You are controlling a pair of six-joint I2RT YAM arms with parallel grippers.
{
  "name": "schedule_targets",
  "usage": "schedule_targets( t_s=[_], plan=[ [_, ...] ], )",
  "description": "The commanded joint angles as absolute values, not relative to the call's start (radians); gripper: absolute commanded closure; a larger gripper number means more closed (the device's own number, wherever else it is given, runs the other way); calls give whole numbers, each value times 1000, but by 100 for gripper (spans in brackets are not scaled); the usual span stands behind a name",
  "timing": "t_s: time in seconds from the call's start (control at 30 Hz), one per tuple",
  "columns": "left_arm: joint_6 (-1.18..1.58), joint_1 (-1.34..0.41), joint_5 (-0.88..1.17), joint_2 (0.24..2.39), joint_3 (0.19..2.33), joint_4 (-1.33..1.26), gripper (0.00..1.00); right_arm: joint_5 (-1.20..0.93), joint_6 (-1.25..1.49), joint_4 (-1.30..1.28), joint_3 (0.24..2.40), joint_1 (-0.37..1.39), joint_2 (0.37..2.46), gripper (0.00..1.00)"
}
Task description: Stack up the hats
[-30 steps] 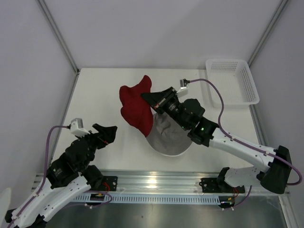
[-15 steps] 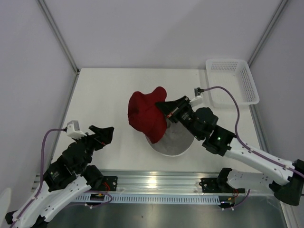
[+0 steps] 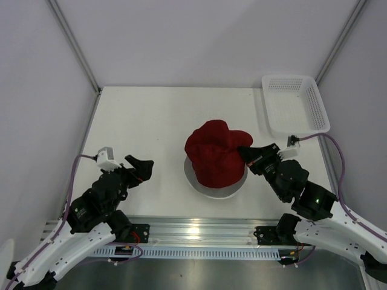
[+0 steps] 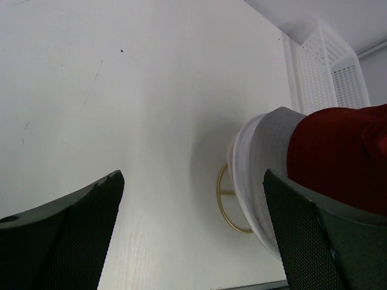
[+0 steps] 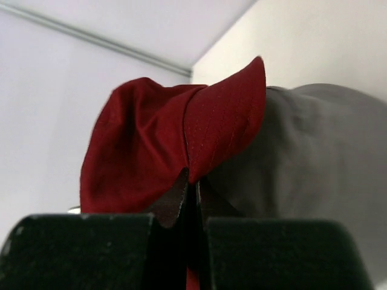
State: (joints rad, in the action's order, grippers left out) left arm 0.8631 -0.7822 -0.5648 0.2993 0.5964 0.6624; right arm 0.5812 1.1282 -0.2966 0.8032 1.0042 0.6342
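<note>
I read right pincer clenched on brim of dark red hat | hat draped atop grey hat, centre counter, just left of that pincer | left pincer released, farther off

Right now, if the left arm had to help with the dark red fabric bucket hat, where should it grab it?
Probably the floppy rim of the dark red fabric bucket hat on its left side, approached from the left. The right end effector is shut on the right rim, the domed crown offers no thin fold, and the open left end effector faces that side.
</note>
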Motion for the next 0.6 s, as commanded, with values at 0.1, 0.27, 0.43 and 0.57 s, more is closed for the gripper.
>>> schedule_targets(
  t_s=[0.1,0.27,0.43,0.57],
  plan=[
    [886,-773,-494,370,614,543,0,733,1163,-472,680,1009,526,99],
    [1009,-775,-368,449,545,319,1,729,1172,-457,569,1008,451,90],
    [1116,-775,-278,558,529,184,3,781,1207,-564,549,1008,417,63],
    [1138,-775,-245,615,520,86,4,805,1192,-559,535,1006,388,41]
  ],
)
